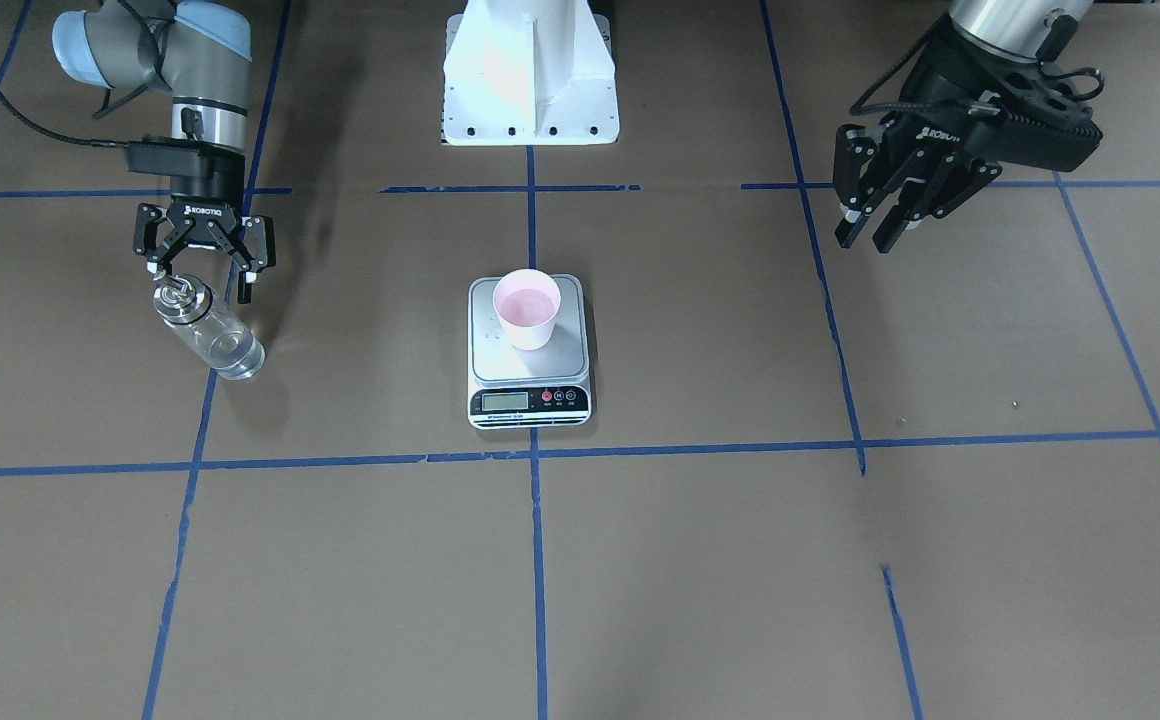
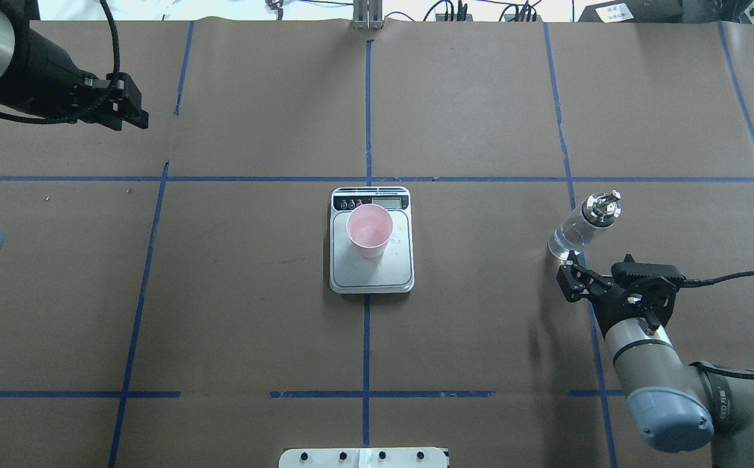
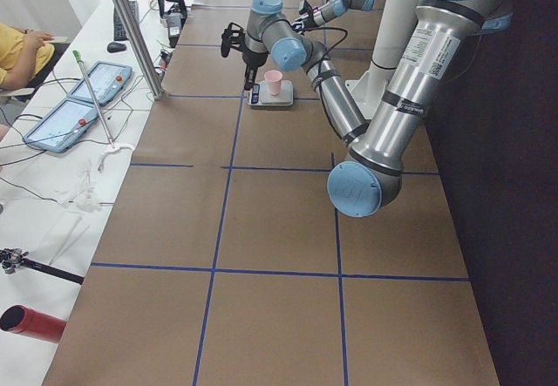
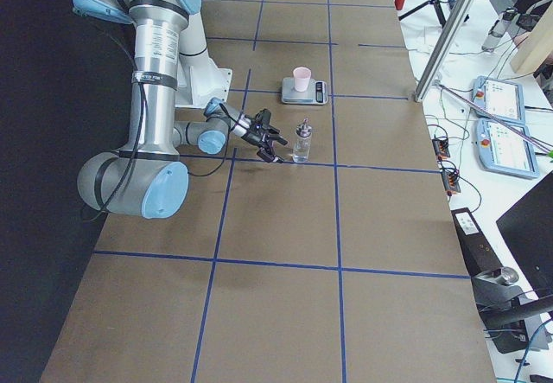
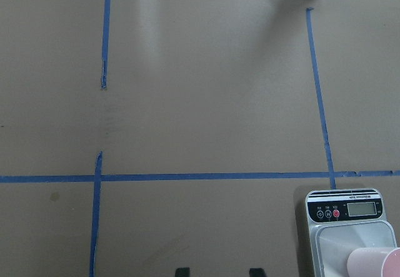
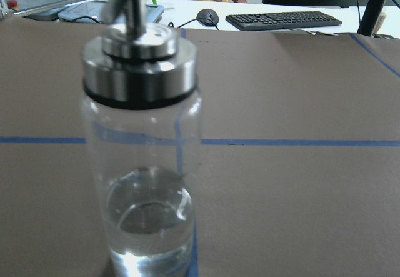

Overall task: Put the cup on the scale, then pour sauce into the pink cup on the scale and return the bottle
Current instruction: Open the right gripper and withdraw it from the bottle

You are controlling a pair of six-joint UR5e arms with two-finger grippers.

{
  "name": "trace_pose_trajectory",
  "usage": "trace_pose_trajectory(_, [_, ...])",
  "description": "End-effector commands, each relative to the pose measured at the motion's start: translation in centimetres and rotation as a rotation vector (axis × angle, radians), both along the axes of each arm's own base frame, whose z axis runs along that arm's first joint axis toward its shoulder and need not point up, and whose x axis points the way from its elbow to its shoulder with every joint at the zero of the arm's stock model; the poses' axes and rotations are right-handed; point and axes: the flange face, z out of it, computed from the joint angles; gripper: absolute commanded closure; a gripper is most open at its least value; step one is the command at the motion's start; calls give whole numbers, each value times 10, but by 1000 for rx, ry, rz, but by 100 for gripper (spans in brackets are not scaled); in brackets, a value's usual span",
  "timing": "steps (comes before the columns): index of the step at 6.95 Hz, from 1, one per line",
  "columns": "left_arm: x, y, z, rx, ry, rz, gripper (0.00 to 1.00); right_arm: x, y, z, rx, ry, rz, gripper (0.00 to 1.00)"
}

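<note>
The pink cup (image 1: 527, 308) stands upright on the silver scale (image 1: 530, 400) at the table's middle; both also show in the overhead view, the cup (image 2: 369, 229) on the scale (image 2: 370, 279). The clear glass bottle (image 1: 208, 335) with its silver pourer cap stands on the table at the robot's right, with clear sauce (image 6: 149, 217) low in it. My right gripper (image 1: 202, 275) is open and empty, just behind the bottle (image 2: 582, 227) on the robot's side, not touching it. My left gripper (image 1: 870, 230) is open and empty, raised far to the robot's left, its fingertips (image 5: 181, 271) apart.
The table is covered in brown paper with blue tape lines (image 2: 367, 130). The robot's white base (image 1: 530, 80) stands behind the scale. Operator desks with tablets and a keyboard (image 6: 284, 19) lie beyond the far table edge.
</note>
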Motion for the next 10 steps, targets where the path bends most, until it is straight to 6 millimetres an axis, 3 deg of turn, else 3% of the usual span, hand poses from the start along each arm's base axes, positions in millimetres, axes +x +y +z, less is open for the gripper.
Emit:
trace_pose_trajectory(1, [0,0,0,0,0,0,57,39,12,29,-51,-34,-65,0])
trace_pose_trajectory(3, [-1,-1,1,1,-4,-4,57,62,13,38,-31,-26,-130,0])
trace_pose_trajectory(4, [-2,-2,1,2,-4,-5,57,76,1,42,-41,2,-156,0])
trace_pose_trajectory(6, [-2,-2,7,22,-23,17,57,116,-41,39,-73,35,-192,0])
trace_pose_trajectory(7, [-4,-4,26,57,-65,58,57,143,-66,38,-99,59,-240,0])
trace_pose_trajectory(8, [-26,-20,36,96,-100,56,57,169,-95,29,-110,43,-272,0])
trace_pose_trajectory(9, [-32,-32,48,119,-120,98,57,201,-120,34,-148,22,-318,0])
trace_pose_trajectory(10, [-38,-45,62,156,-155,140,57,218,-160,48,-162,16,-388,0])
